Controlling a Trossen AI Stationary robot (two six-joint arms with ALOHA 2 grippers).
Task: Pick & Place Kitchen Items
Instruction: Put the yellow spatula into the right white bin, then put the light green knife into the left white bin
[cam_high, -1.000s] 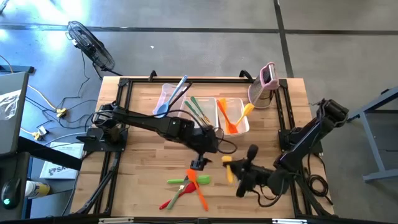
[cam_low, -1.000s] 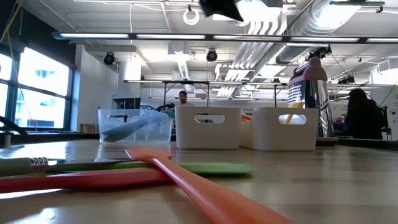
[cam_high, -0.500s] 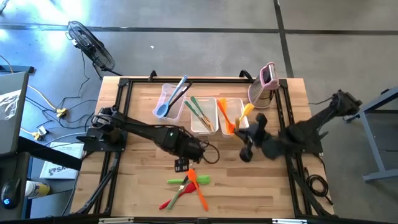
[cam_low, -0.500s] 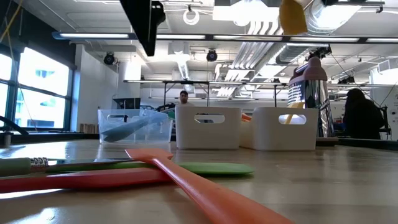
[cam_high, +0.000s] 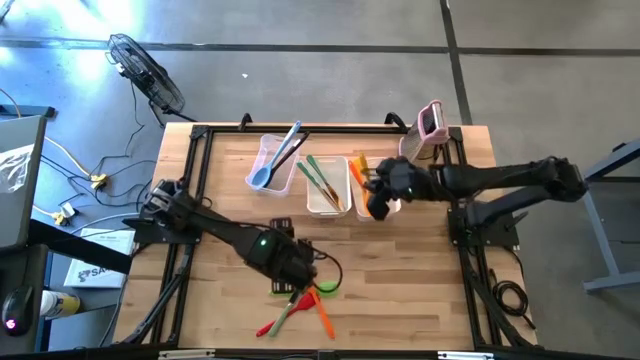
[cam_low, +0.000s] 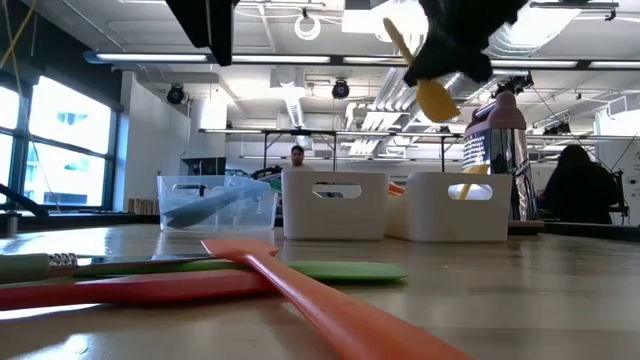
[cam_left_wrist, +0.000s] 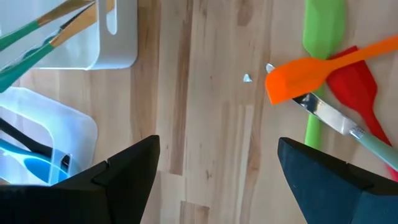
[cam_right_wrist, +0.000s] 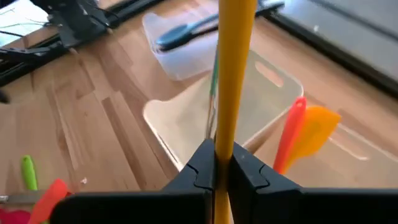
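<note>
Right arm: stretched across from the table's right edge toward the far middle, nearly level. Right gripper (cam_high: 380, 196) held high above the tabletop, fingers (cam_right_wrist: 200, 167) closed tight on a slim yellow handle that runs up between them.

Left arm: reaching from the table's left edge toward the near middle, elbow low, wrist bent down. Left gripper (cam_high: 295, 282) pointing at the tabletop, fingers (cam_left_wrist: 121, 177) spread wide apart with nothing between them, raised off the wood.
</note>
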